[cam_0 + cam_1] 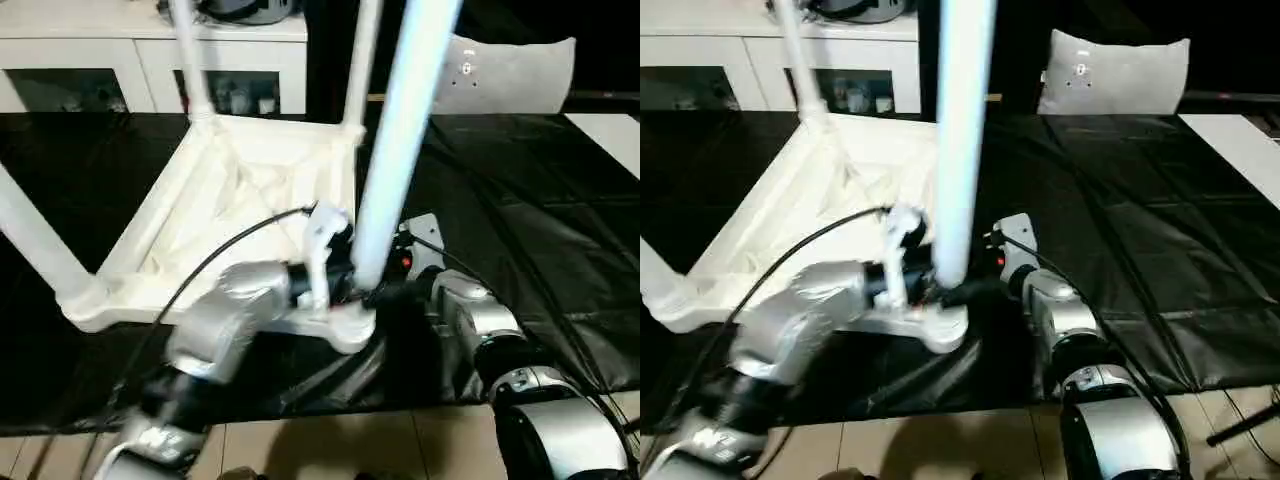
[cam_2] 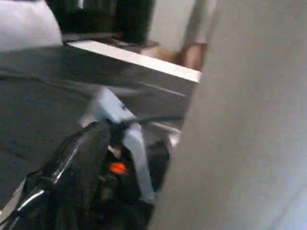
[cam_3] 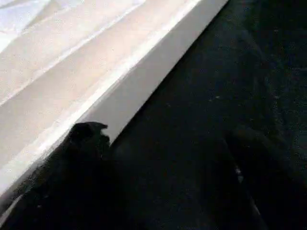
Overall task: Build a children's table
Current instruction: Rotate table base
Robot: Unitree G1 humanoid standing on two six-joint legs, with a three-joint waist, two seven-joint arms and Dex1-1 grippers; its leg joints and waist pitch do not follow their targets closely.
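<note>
Four legs stand in the upturned top; both grippers, left gripper and right gripper, fingers spread wide, flank the front right corner leg.

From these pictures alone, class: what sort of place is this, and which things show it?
Probably an indoor workroom or lab, not a home playroom. A large work table covered in black sheeting holds the upturned children's table, a white cabinet with glass doors stands behind, and the floor is pale tile.
</note>
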